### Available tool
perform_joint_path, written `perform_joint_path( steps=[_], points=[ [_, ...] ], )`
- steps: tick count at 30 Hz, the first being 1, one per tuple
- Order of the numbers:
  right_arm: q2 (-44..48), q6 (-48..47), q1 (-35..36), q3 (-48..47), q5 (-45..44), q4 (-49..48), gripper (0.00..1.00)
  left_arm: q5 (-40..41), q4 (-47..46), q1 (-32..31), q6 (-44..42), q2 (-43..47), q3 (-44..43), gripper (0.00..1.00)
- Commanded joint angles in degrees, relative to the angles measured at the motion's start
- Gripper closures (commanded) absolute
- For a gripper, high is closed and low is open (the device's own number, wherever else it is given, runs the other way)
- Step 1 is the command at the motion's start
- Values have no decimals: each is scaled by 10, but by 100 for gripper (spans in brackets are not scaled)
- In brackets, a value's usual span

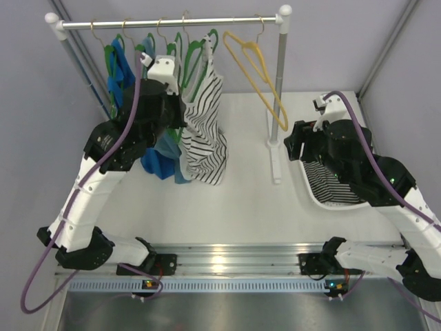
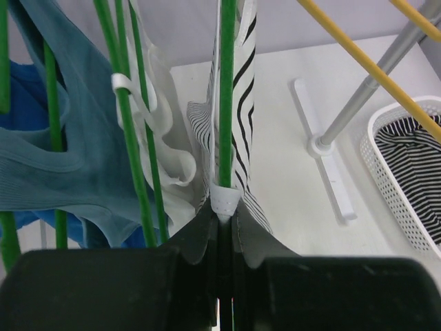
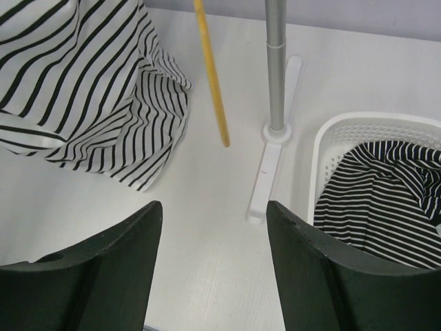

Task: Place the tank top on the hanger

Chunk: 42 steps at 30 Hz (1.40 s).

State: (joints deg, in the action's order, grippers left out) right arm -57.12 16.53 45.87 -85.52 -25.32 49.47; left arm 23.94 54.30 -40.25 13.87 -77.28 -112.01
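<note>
- The tank top hangs near the middle of the rack, draped around the green hanger. Its lower part drops to the tabletop under the rack's rail, where it seems to bunch.
- The left hand is up at the rack, closed tight on the hanger's thin green bar, with striped cloth just beside both fingers.
- The right hand stands open and empty, high over the tabletop near the rack's right post. It is next to a white basket that holds another striped garment.
- A yellow hanger hangs bare toward the right end of the rack, and blue tops hang at the left end.
- Handling, as I judge it: the top is light, thin and limp. It will sag, fold and slide along the smooth bar, and a tug on one side could pull a strap off.
- The best hold is probably a pinch on a strap or the neckline edge, close to the hanger's shoulder, not on the loose hem. The hanger is stiff but slim, so it may twist or swing on its hook.
</note>
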Motion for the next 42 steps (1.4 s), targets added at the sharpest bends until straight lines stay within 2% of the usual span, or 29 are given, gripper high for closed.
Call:
perform_joint_path(
  steps=[1, 5, 11, 19, 20, 21, 23, 24, 28, 32, 35, 37, 42],
  points=[
    [-1, -12, -10, -24, 9, -14, 38, 0, -8, 23, -22, -14, -58, 100],
    [-1, -11, -10, -20, 12, -15, 38, -46, -1, 48, -26, -52, -101, 100],
    [0, -8, -10, -21, 13, -14, 38, -108, -10, 80, -15, -84, -110, 100],
    [5, -4, -11, -13, 14, -13, 37, -147, -40, 90, -3, -56, -44, 100],
    [5, -3, -10, -11, 14, -13, 37, -148, -43, 90, -3, -52, -32, 99],
    [5, -3, -11, -10, 15, -14, 37, -148, -45, 90, -5, -48, -29, 91],
    [5, 0, -10, -6, 19, -16, 37, -154, -46, 90, -7, -38, -21, 84],
    [6, 1, -11, -4, 22, -16, 35, -157, -47, 90, -9, -34, -18, 75],
    [10, 5, -11, 8, 25, -25, 31, -169, -55, 90, -17, -6, -7, 59],
    [13, 6, -11, 20, 30, -34, 28, -208, -55, 90, -27, 12, -6, 55],
    [22, 8, -11, 37, 35, -47, 23, -273, -64, 88, -19, 33, 16, 55],
    [30, 9, -11, 51, 38, -60, 16, -304, -81, 82, -7, 55, 49, 55],
    [44, 9, -11, 79, 41, -72, 11, -302, -121, 44, 17, 113, 133, 56]
  ],
)
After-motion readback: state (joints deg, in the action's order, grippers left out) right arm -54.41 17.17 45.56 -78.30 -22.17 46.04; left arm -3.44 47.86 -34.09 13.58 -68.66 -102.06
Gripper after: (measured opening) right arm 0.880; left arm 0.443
